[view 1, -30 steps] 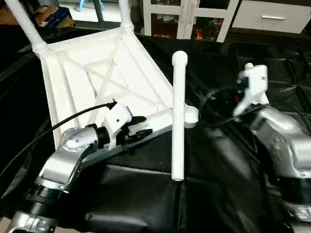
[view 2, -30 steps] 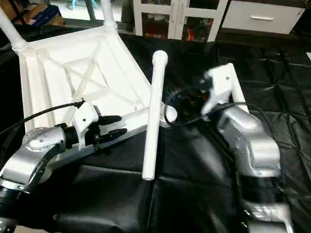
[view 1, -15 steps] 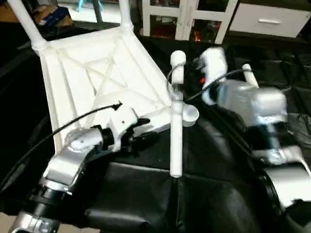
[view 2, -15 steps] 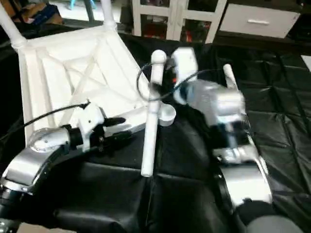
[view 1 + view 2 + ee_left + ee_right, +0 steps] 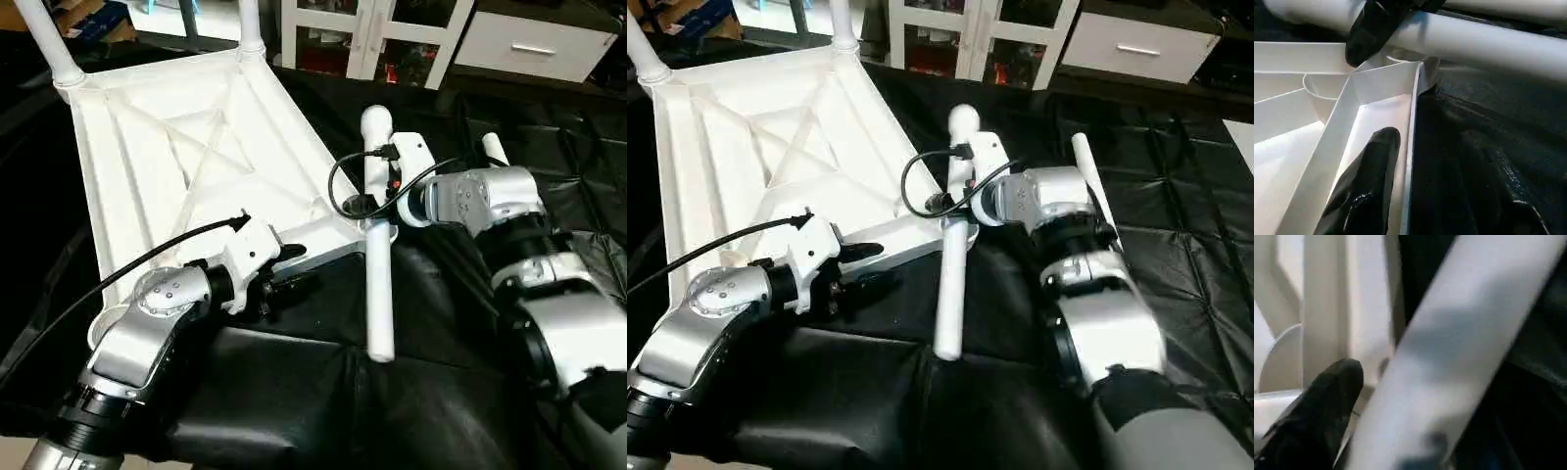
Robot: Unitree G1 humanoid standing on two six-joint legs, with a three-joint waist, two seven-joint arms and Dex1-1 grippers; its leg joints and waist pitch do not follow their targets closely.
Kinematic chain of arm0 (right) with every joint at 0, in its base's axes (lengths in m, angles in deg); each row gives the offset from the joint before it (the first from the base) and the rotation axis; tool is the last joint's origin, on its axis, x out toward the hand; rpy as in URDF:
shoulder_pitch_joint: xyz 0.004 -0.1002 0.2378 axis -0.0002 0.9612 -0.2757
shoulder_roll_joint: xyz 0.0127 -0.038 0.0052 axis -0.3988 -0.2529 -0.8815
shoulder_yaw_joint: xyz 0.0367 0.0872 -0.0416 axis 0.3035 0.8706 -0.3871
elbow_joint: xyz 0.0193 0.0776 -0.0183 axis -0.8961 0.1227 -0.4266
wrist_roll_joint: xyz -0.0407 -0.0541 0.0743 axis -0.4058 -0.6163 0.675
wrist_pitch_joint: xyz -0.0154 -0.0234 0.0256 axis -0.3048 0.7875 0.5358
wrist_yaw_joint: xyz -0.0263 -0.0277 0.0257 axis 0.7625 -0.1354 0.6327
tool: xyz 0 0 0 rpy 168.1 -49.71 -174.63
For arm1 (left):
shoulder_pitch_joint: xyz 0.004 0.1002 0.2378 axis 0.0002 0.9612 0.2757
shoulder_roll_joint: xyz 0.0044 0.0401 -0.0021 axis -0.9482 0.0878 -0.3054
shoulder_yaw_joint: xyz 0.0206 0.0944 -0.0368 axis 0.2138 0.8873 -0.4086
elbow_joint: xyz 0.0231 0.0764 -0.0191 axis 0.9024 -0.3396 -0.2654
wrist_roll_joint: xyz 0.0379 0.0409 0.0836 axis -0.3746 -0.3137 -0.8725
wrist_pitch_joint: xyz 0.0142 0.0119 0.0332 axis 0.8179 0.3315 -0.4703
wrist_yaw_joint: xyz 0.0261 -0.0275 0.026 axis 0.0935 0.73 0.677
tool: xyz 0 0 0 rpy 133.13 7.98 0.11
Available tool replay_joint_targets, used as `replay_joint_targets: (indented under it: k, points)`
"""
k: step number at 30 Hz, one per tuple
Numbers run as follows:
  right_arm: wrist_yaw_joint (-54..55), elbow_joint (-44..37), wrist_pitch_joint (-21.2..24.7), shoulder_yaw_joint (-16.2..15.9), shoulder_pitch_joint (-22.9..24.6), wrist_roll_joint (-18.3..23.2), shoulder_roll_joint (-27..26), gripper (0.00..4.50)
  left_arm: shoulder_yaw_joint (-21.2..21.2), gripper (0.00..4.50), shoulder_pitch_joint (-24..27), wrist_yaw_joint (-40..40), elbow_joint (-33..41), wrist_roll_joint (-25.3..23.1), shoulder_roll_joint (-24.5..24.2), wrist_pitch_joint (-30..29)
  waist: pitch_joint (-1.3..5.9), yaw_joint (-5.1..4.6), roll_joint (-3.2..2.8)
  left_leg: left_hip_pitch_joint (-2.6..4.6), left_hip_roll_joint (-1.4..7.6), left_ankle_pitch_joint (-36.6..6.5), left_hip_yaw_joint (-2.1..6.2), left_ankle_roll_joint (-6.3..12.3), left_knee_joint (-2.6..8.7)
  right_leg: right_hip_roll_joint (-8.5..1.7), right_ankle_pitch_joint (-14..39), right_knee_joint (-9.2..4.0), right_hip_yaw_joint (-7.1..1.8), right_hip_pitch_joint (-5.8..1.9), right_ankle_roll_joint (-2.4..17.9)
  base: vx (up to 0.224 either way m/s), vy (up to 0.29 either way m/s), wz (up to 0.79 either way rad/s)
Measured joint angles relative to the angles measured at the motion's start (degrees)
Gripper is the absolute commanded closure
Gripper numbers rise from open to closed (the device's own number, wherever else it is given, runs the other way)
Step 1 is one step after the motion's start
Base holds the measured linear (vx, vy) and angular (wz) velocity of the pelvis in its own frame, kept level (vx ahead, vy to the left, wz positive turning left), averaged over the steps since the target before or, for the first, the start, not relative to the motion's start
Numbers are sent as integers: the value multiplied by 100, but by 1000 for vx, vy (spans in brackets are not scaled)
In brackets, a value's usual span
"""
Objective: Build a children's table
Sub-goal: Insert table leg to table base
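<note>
left claw [image 5: 286, 272] – open around tabletop [image 5: 186, 147] rim | right claw [image 5: 1382, 22] – spread around loose leg [image 5: 378, 264]

You are looking at a white plastic rectangular tabletop [image 5: 186, 147] showing an X-ribbed pattern, and a plain white cylindrical tube leg [image 5: 377, 255]. Glossy black sheeting [image 5: 441, 392] is covering the work table. The silver forearms [image 5: 147, 328] are carrying black fingers [image 5: 1361, 196].

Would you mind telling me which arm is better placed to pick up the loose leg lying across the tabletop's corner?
The right. Its pincer is open right at the loose leg, while the left pincer is open around the tabletop's edge.
</note>
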State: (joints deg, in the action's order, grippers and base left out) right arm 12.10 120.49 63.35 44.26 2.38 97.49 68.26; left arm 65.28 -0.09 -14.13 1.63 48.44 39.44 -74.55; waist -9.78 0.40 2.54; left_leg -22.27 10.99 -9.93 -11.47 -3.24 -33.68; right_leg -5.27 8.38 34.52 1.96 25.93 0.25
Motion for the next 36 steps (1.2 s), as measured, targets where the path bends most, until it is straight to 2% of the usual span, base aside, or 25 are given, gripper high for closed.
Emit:
replay_joint_targets:
  k: [2,8,15,20,21,24,26,27,30,36]
  points:
    - [-1,166,-13,63,-57,10,53,53,-3,228,0,-5,5,0,-15,-15,0,13,0,-1,0,1,-1,-1,-3,-1,0,3,1,0,0,0,0,0]
    - [-34,786,-103,577,-192,181,212,103,-4,228,-16,-52,4,-2,-14,-25,0,33,0,0,1,1,-1,-1,-19,-2,2,24,-1,1,3,0,0,0]
    - [113,1119,-111,1144,-214,469,365,161,-8,228,-106,-64,4,-2,-8,-10,-1,175,-3,0,7,-2,-4,-46,-31,-6,2,47,3,3,6,0,0,0]
    - [228,1127,-110,1524,-197,647,650,201,-87,228,-120,-207,4,8,45,6,-1,197,-3,-2,8,0,-4,-49,-34,-6,1,48,4,2,8,0,0,0]
    - [257,995,-78,1631,-113,714,750,201,-196,228,-139,-309,2,45,145,-8,-1,202,-3,-2,8,0,-4,-49,-34,-6,1,48,6,2,8,0,0,0]
    - [297,769,66,1890,35,857,955,239,-536,228,-275,-598,5,236,301,-33,1,204,-8,-3,14,2,-3,-46,-35,-2,1,51,12,3,8,0,0,0]
    - [332,532,175,2121,168,975,1056,242,-715,228,-391,-725,4,345,390,-83,0,195,-13,-2,17,8,-2,-38,-36,0,1,53,12,3,8,0,0,0]
    - [368,397,273,2230,225,1018,1098,262,-806,228,-453,-788,1,439,429,-135,4,181,-23,1,19,8,0,-38,-37,2,0,53,13,3,9,0,0,0]
    - [375,-279,636,2482,614,1259,1159,275,-1003,228,-605,-989,-11,683,678,-318,10,217,-60,0,22,8,-2,-38,-39,4,0,55,13,2,9,0,0,0]
    - [387,-916,983,2542,1051,1422,1132,331,-1070,228,-729,-1174,-9,864,977,-536,22,251,-159,0,27,7,-2,-41,-52,4,-7,60,14,2,21,0,0,0]
